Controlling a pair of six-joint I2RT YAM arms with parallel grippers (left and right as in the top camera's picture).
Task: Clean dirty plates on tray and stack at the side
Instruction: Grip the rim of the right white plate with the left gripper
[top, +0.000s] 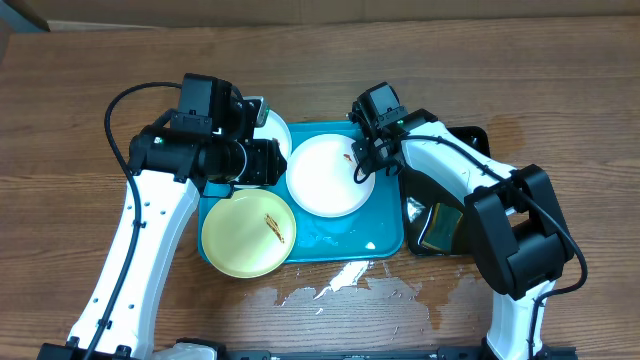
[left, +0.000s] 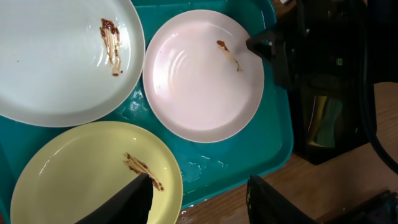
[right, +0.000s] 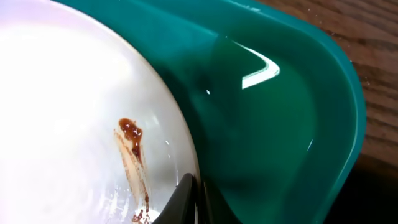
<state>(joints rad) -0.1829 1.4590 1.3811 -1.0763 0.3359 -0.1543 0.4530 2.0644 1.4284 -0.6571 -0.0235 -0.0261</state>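
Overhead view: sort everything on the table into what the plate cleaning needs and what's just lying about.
Job: turquoise tray; centre white plate, pinched at its rim by the right end effector; yellow-green plate; second white plate; black tray with the sponge.
Lying about: spilled water beside the turquoise tray.
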